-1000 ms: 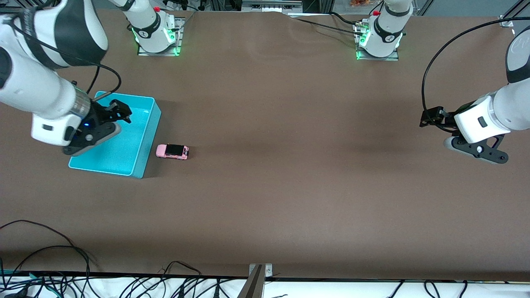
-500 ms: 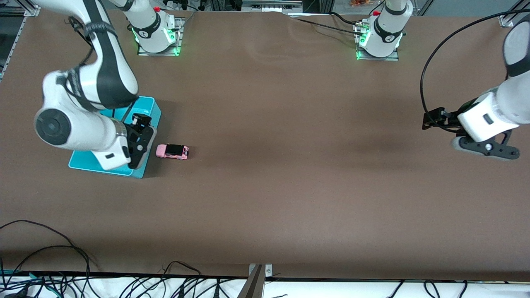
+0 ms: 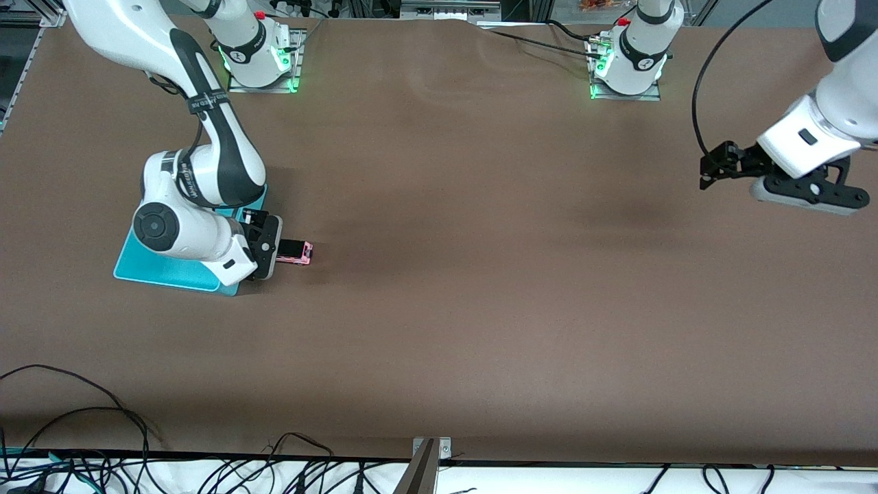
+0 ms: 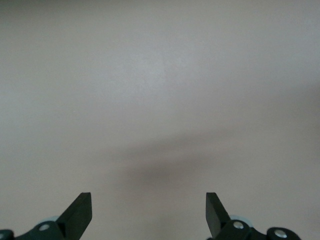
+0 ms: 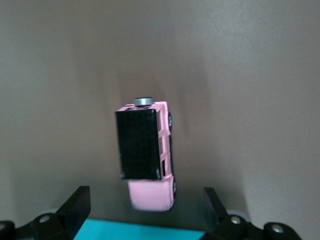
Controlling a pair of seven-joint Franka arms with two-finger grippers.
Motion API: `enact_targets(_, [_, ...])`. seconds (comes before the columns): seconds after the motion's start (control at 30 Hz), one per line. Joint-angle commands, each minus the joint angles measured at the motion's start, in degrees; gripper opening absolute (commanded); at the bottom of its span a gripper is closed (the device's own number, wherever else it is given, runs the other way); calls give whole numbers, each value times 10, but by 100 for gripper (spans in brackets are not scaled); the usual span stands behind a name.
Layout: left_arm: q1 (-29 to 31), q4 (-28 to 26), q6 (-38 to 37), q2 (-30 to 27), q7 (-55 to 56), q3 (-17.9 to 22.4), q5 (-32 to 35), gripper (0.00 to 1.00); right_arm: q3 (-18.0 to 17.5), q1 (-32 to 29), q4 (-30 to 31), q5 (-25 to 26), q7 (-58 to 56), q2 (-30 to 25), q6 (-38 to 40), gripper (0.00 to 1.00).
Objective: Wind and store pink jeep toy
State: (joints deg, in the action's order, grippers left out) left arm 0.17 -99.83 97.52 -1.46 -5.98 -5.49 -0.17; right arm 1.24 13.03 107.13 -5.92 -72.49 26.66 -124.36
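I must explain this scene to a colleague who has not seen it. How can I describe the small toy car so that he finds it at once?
Start at the turquoise bin toward the right arm's end of the brown table. The toy car stands on the table right beside the bin, with the right gripper open above it. It is the only pink thing there: tiny, boxy, with a black roof.

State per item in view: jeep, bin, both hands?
pink jeep toy: upright on table beside bin, not gripped
turquoise bin: on table, mostly hidden under right arm
right hand: open, over jeep
left hand: open, empty, waiting over bare table
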Motion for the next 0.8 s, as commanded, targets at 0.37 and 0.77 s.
enact_targets(0.37, [-11,49,-39,23,1,8,11,100,-33,4,127,-12,-26,1,-206,100])
enact_targets(0.77, [-11,50,-39,23,-2,9,10,100,-37,5,106,-8,-75,-7,-201,14])
